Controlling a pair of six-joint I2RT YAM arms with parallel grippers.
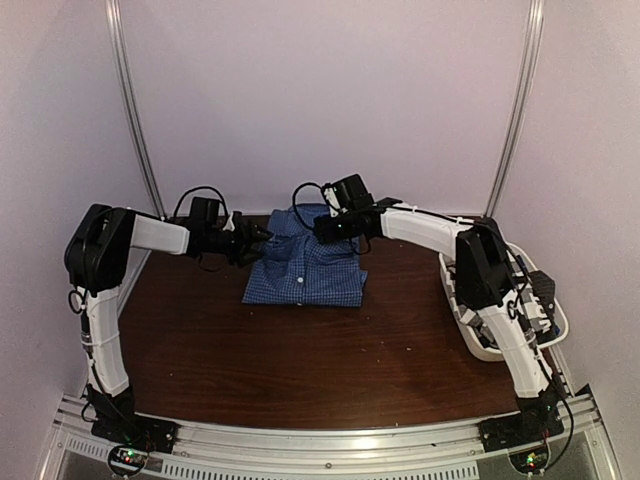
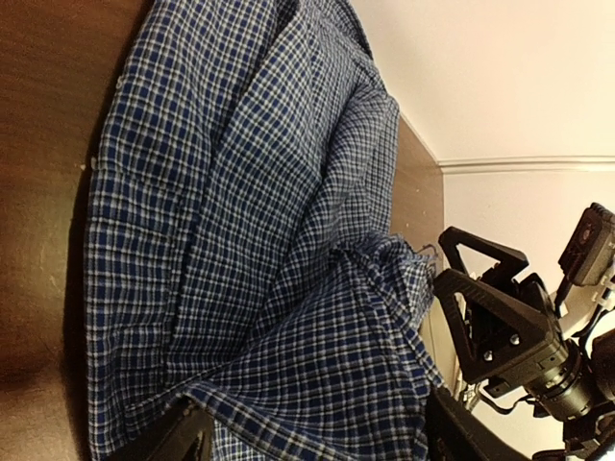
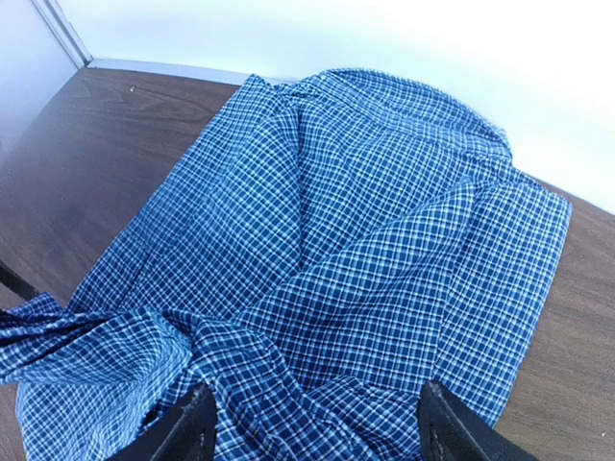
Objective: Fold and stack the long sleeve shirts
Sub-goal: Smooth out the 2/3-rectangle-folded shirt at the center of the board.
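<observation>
Blue gingham shirt [image 1: 305,265] near far edge, broad tabletop [image 1: 300,370] in front

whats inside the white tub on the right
Inside the white tub, a bit of dark checked cloth shows near its outer rim, likely another shirt. The right arm covers most of the inside, so the rest cannot be seen.

High rear overview, close wrist views, sharing shirt [image 1: 305,262]
</observation>
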